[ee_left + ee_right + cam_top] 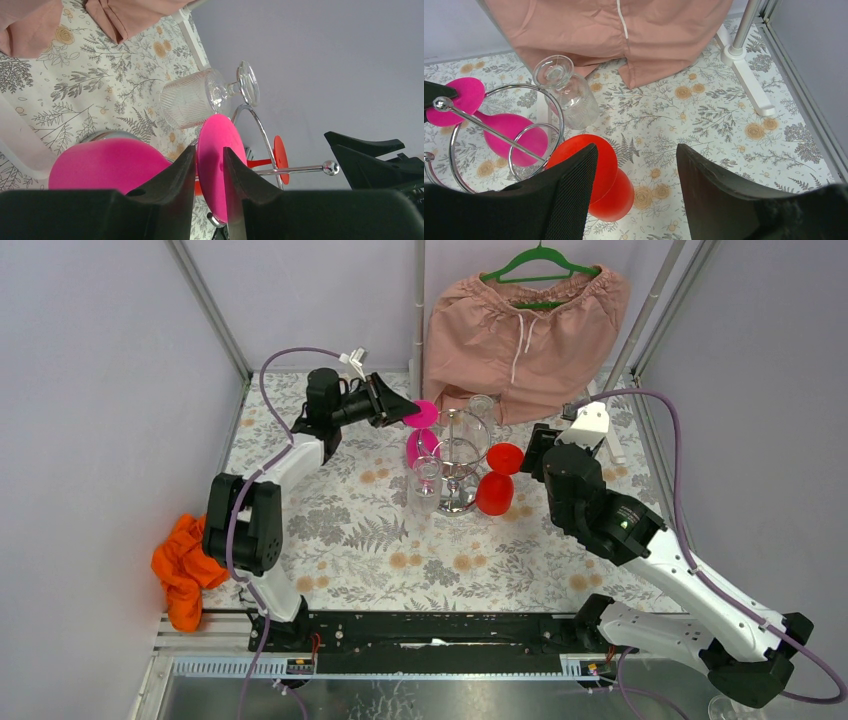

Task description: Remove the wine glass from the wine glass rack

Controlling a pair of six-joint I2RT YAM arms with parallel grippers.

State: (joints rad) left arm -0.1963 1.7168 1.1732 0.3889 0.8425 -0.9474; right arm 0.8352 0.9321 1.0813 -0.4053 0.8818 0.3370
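Observation:
The chrome wine glass rack [457, 468] stands mid-table; its wire ring [260, 131] and ball-tipped post [484, 126] show in both wrist views. A pink wine glass [421, 432] hangs upside down on it. My left gripper [406, 412] is closing on that glass's round foot [215, 150], one finger on each face, with the pink bowl [100, 165] to the left. A red wine glass [497, 480] hangs on the rack's right side. My right gripper [535, 455] is open and empty just above and beside the red glass [616, 187].
Two clear ribbed glasses [481, 406] [425, 485] also hang on the rack. Pink shorts on a green hanger [525, 330] hang at the back next to a grey frame pole [418, 310]. An orange cloth [180, 565] lies at the left edge. A white stand foot [746, 75] lies back right.

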